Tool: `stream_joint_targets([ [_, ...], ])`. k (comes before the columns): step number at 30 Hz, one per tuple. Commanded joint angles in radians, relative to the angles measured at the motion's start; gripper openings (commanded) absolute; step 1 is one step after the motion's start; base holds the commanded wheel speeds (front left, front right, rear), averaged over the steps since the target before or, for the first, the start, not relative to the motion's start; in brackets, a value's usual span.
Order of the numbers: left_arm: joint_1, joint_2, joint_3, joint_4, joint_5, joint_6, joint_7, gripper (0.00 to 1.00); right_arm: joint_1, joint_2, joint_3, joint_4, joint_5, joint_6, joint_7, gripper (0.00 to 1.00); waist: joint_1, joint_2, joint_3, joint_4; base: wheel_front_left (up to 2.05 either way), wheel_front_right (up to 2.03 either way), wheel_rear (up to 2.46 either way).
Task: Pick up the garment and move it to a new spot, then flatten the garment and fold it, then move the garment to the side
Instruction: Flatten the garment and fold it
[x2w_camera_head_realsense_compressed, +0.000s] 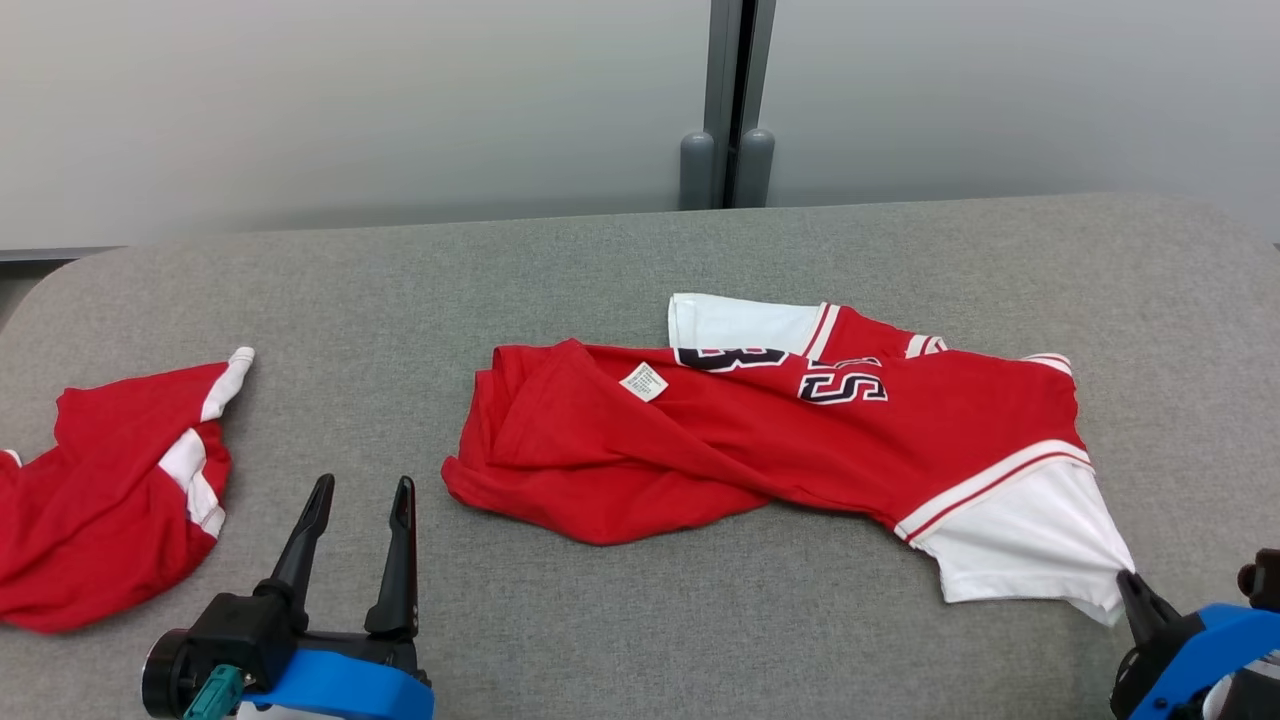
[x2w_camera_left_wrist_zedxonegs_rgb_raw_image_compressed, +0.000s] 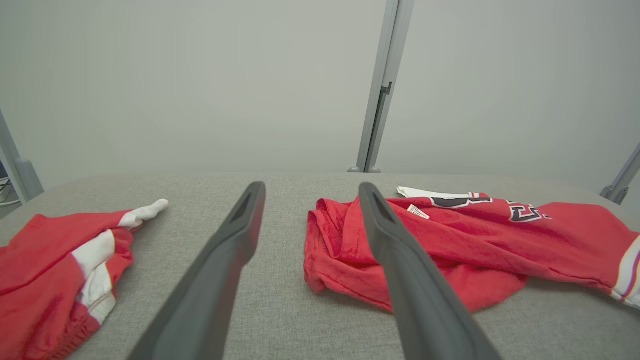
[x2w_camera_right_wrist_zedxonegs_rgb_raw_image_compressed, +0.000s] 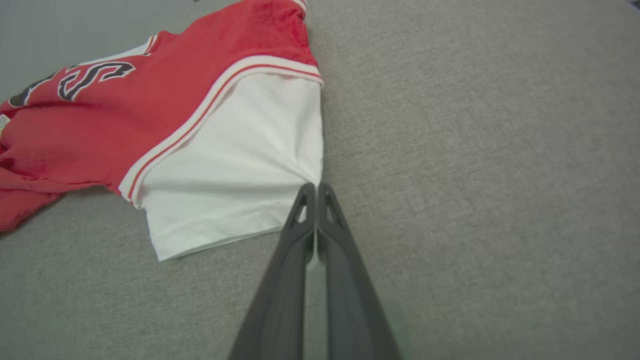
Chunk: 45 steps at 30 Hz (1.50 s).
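The garment (x2w_camera_head_realsense_compressed: 760, 440) is a red jersey with white sleeves and dark lettering, lying crumpled across the middle of the grey table (x2w_camera_head_realsense_compressed: 640, 250). It also shows in the left wrist view (x2w_camera_left_wrist_zedxonegs_rgb_raw_image_compressed: 450, 240) and the right wrist view (x2w_camera_right_wrist_zedxonegs_rgb_raw_image_compressed: 150, 110). My right gripper (x2w_camera_head_realsense_compressed: 1128, 580) is at the lower right, shut on the corner of the garment's white sleeve (x2w_camera_right_wrist_zedxonegs_rgb_raw_image_compressed: 240, 165); its fingers (x2w_camera_right_wrist_zedxonegs_rgb_raw_image_compressed: 300, 220) meet with cloth pinched between them. My left gripper (x2w_camera_head_realsense_compressed: 360, 492) hovers open at the lower left, apart from the garment, nothing between its fingers (x2w_camera_left_wrist_zedxonegs_rgb_raw_image_compressed: 235, 235).
A second red and white garment (x2w_camera_head_realsense_compressed: 110, 480) lies bunched at the table's left edge, also seen in the left wrist view (x2w_camera_left_wrist_zedxonegs_rgb_raw_image_compressed: 55, 270). A grey wall with a vertical post (x2w_camera_head_realsense_compressed: 728, 100) stands behind the table. Bare table surface lies to the right of the sleeve.
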Motion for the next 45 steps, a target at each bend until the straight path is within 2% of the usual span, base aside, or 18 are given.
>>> stream_joint_targets([
  [1, 0.006, 0.0, -0.001, 0.001, -0.005, 0.002, -0.005, 1.0, 0.058, 0.037, -0.042, -0.094, -0.032, 0.0, 0.063, 0.0, 0.0, 0.0, -0.004, 0.002, 0.0, 0.0, 0.0],
  [4, 0.01, -0.001, -0.003, 0.002, -0.006, 0.002, -0.005, 1.0, 0.12, 0.078, -0.089, -0.246, -0.076, 0.0, 0.154, 0.0, 0.0, 0.0, -0.007, 0.005, 0.0, 0.0, 0.0],
  [6, 0.011, -0.002, -0.003, 0.003, -0.005, 0.001, -0.005, 1.0, 0.15, 0.093, -0.106, -0.33, -0.099, 0.0, 0.185, 1.0, 0.0, 0.0, -0.007, 0.005, 0.0, 0.0, 0.0],
  [9, 0.009, -0.003, -0.005, 0.006, -0.005, 0.0, -0.005, 1.0, 0.181, 0.1, -0.115, -0.416, -0.121, 0.0, 0.192, 1.0, 0.0, 0.0, -0.01, 0.008, 0.0, 0.0, 0.0],
  [15, 0.015, -0.005, -0.002, 0.01, -0.006, -0.003, -0.005, 1.0, 0.207, 0.102, -0.063, -0.505, -0.161, 0.0, 0.038, 1.0, 0.0, 0.0, -0.019, 0.009, 0.0, 0.0, 0.0],
  [21, 0.022, -0.009, 0.0, 0.013, -0.007, -0.006, -0.005, 1.0, 0.213, 0.101, 0.034, -0.525, -0.245, 0.0, -0.175, 1.0, 0.0, 0.0, -0.033, 0.007, 0.0, 0.0, 0.0],
  [26, 0.027, -0.011, 0.002, 0.016, -0.005, -0.009, -0.005, 1.0, 0.216, 0.101, 0.09, -0.506, -0.291, 0.0, -0.274, 1.0, 0.0, 0.0, -0.04, 0.009, 0.0, 0.0, 0.0],
  [37, -0.017, -0.011, -0.011, 0.05, 0.001, -0.013, 0.015, 1.0, 0.19, 0.102, 0.141, -0.473, -0.28, 0.0, -0.298, 1.0, 0.0, 0.0, -0.027, 0.007, 0.0, 0.0, 0.0],
  [45, -0.215, -0.037, -0.062, 0.156, -0.001, -0.014, 0.18, 1.0, 0.153, 0.102, 0.164, -0.464, -0.264, 0.0, -0.306, 1.0, 0.0, 0.0, 0.023, -0.017, 0.0, 0.0, 0.0],
])
